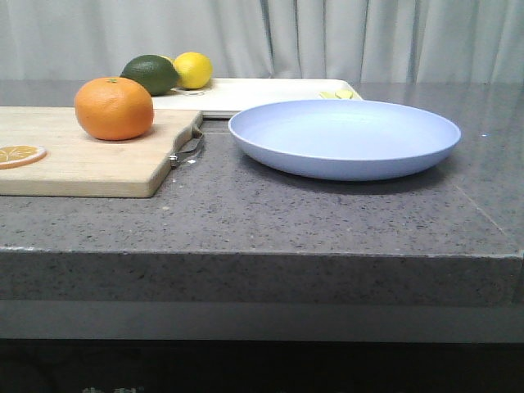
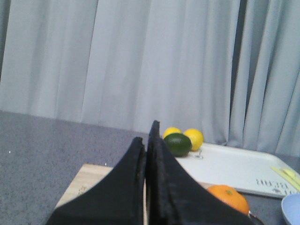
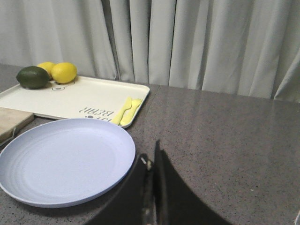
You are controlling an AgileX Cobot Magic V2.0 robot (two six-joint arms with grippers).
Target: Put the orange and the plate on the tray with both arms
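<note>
Two grippers, left and right, both closed, empty. Orange upper left on cutting board; plate centre-right; tray behind. Risk: orange rolling off if nudged.

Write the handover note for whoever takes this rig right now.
Left end effector: shut, empty, raised over the cutting board.
Right end effector: shut, empty, raised above the countertop.
Orange sits on the cutting board. The plate rests on the countertop, in front of the tray.
The tray already carries an avocado and lemons at its left end.
Done: nothing.
Left: move the orange and the plate onto the tray.
</note>
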